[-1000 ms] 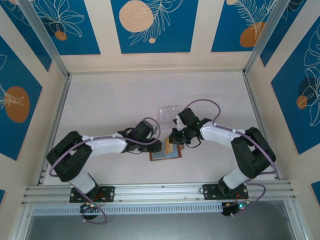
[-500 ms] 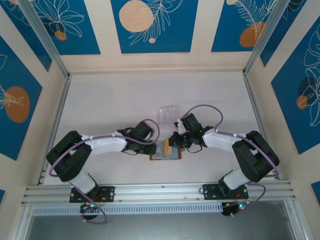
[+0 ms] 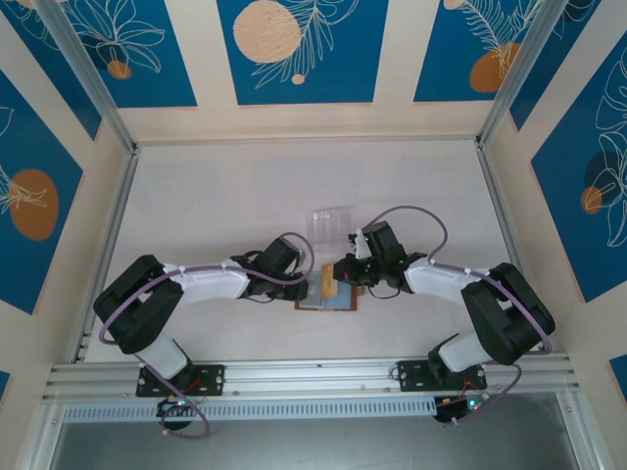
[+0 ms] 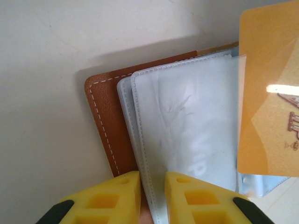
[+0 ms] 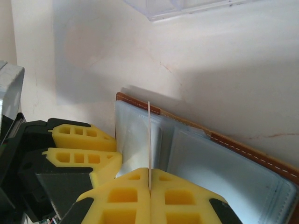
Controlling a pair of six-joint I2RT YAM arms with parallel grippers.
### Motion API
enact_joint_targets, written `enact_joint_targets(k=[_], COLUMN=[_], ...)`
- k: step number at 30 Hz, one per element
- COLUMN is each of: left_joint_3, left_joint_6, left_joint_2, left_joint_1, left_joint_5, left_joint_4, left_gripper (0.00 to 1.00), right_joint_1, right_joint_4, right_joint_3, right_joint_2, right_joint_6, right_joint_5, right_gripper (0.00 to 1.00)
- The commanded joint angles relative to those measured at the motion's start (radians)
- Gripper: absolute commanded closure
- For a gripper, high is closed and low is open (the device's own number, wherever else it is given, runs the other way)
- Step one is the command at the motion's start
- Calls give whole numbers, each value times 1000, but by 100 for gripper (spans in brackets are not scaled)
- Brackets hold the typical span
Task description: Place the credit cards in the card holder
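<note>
One yellow-orange credit card (image 4: 273,93) is held by the right fingers (image 5: 126,200). The pads are pressed together on its near edge. From the right wrist the card shows edge-on, as a thin upright line rising from between the pads.

Card holder (image 4: 105,121) lies open on the bench (image 3: 216,215) between the two arms. Its brown stitched leather faces down and its clear grey-blue sleeves face up. The card stands over the sleeves; from the left wrist it covers their right part. Cannot tell whether its edge touches a sleeve or has entered a pocket.

Left fingers (image 4: 112,198) sit at the holder's left edge, one pad on either side of the sleeve edge and leather border. A narrow gap is visible between the pads. Cannot tell whether they pinch the sleeve or only straddle it.

Clear plastic box (image 3: 330,221) sits on the bench just beyond the holder, apart from it.
</note>
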Motion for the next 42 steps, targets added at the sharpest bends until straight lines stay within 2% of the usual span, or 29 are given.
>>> enact_joint_targets(k=[1,25,42], left_joint_3=[-56,-79,-77], left_joint_6=[-8,-26,-40], left_joint_2=[60,29,41], left_joint_1=[-5,-7,-7], left_joint_5=[-41,-38,-42], left_joint_4=[-90,-110,-117], left_gripper=[80,82,82], right_joint_1=[-3,28,106], right_joint_4=[33,214,300], right_joint_3=[-26,-136,-248], right_joint_2=[-29,-11,6], right_joint_6=[22,75,117], right_joint_5=[16,93,154], right_gripper=[100,100,100])
